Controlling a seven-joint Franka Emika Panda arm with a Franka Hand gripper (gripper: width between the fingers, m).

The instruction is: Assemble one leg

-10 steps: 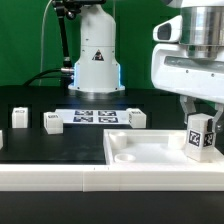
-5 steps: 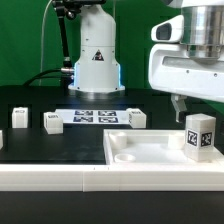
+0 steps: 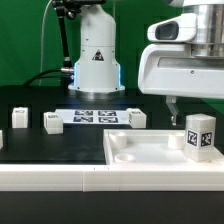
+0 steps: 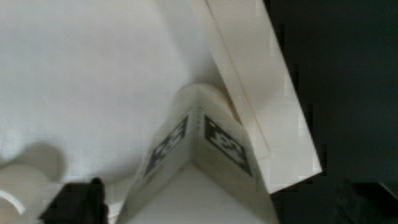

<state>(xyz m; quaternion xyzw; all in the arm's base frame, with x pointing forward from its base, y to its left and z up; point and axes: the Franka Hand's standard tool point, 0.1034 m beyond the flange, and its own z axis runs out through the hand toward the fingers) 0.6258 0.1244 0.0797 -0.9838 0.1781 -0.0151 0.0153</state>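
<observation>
The leg [image 3: 201, 135], a small white post with a black-and-white tag, stands upright on the right part of the large flat white panel [image 3: 140, 150]. My gripper [image 3: 198, 103] hangs above it, open and empty, with one dark finger [image 3: 172, 103] showing clear of the leg's top. In the wrist view the leg [image 4: 205, 140] lies straight below, between my two dark fingertips [image 4: 71, 200], and neither touches it. The gripper [image 4: 217, 205] holds nothing. The panel [image 4: 89, 80] fills most of that view.
Four more white legs [image 3: 18, 117] [image 3: 52, 122] [image 3: 137, 118] stand on the black table behind the panel. The marker board [image 3: 95, 117] lies between them. The arm's base [image 3: 95, 60] stands at the back. The panel has a recessed corner [image 3: 128, 150].
My gripper has let go of the leg. The leg stays standing on the panel, unmoved.
</observation>
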